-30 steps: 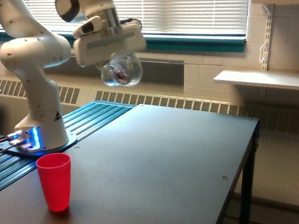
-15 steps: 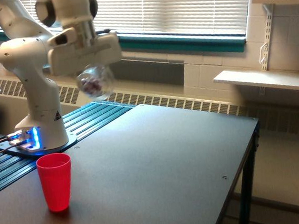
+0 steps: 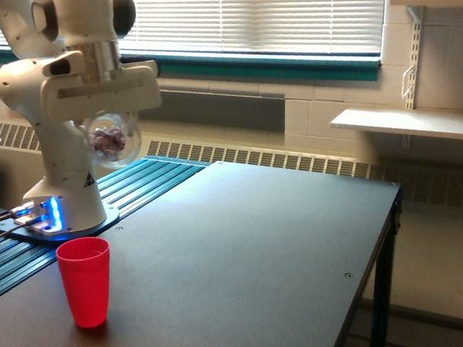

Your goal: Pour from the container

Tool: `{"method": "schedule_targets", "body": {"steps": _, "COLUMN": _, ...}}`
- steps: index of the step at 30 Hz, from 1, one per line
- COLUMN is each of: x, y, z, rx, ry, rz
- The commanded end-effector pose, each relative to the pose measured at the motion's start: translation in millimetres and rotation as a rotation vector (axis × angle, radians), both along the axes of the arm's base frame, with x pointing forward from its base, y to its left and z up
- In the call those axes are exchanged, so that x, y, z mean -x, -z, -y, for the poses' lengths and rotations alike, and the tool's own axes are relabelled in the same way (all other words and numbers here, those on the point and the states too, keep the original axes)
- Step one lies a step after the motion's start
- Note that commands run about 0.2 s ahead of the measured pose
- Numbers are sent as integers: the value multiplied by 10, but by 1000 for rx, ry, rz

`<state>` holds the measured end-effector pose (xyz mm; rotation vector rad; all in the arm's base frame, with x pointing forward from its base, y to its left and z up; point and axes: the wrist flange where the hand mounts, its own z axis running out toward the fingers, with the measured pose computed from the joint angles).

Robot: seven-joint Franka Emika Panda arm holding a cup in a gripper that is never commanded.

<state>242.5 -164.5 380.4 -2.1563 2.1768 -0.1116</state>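
Swung toward the exterior view's left, the gripper (image 3: 105, 120) now carries the clear jar (image 3: 113, 139) high above and slightly behind the red cup (image 3: 86, 281), clamped on it; pouring looks close, nothing yet spilled.

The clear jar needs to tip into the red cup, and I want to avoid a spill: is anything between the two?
Nothing visible is. The clear jar hangs in the end effector above the red cup, slightly toward the exterior view's right, with only open air between.
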Motion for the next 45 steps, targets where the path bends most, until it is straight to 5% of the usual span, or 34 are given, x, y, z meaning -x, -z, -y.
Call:
{"method": "schedule_targets", "body": {"steps": 1, "x": 159, "y": 143, "z": 85, "rx": -31, "ry": -1, "rz": -42}}
{"method": "schedule_targets", "body": {"steps": 18, "x": 198, "y": 390, "z": 523, "rx": -50, "ry": 74, "rz": -157}}
{"method": "schedule_targets", "body": {"steps": 31, "x": 19, "y": 382, "z": 805, "rx": -69, "ry": 132, "rz": -155}}
{"method": "schedule_targets", "body": {"steps": 45, "x": -174, "y": 487, "z": 796, "rx": -149, "ry": 95, "rz": -220}}
